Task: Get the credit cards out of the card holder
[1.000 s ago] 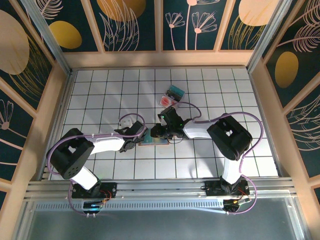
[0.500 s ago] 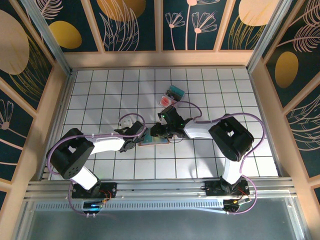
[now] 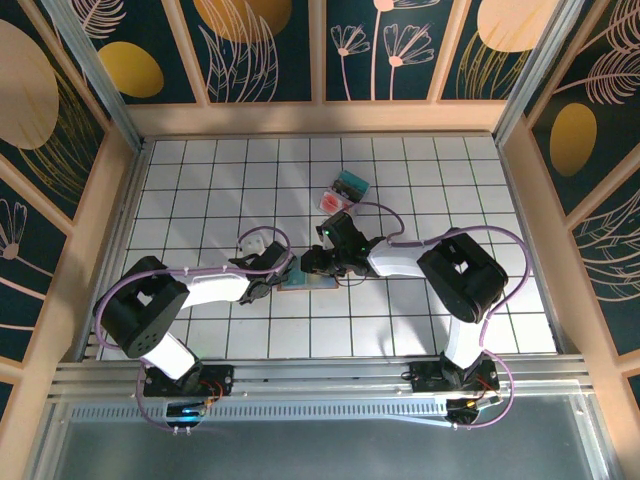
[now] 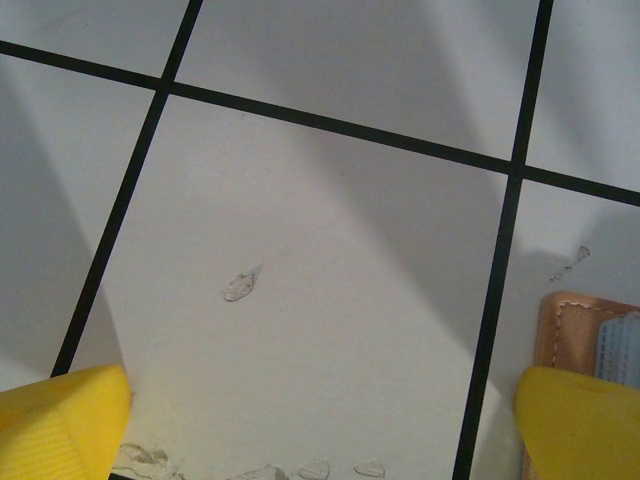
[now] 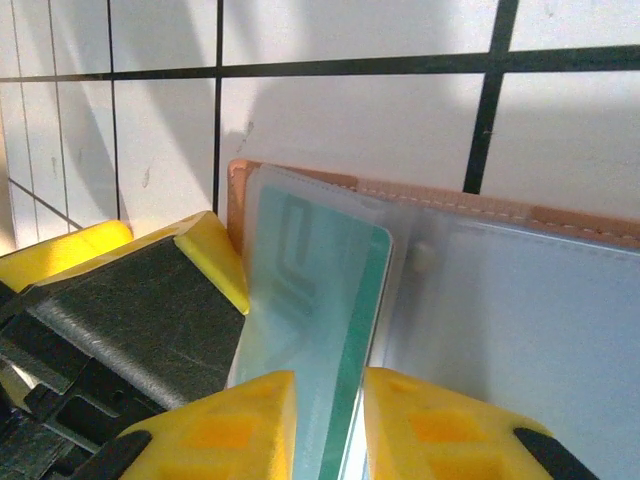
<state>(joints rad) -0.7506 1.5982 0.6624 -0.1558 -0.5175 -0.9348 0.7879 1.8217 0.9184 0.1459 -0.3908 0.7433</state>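
Observation:
The tan card holder [image 3: 306, 284] lies open on the white tiles between my two grippers, its blue-grey inside [image 5: 520, 330] facing up. A green credit card [image 5: 310, 300] in a clear sleeve stands up from it, and my right gripper [image 5: 330, 430] is part open around that card's near edge, one yellow fingertip on each side. My left gripper [image 4: 320, 430] is open wide and low over the tiles. Its right fingertip [image 4: 580, 425] rests on the holder's tan corner [image 4: 565, 325]. That same left finger [image 5: 150, 290] shows pressed against the holder's left edge in the right wrist view.
A clear plastic box [image 3: 342, 192] with red and teal contents sits two tiles behind the holder. Wooden walls ring the tiled table [image 3: 200, 180]. Small scuffs mark the tile [image 4: 240, 287] under my left gripper. Both arms reach in towards the centre.
The right arm has hardly moved, with the card still between its fingers. The left arm and the holder have stayed put.

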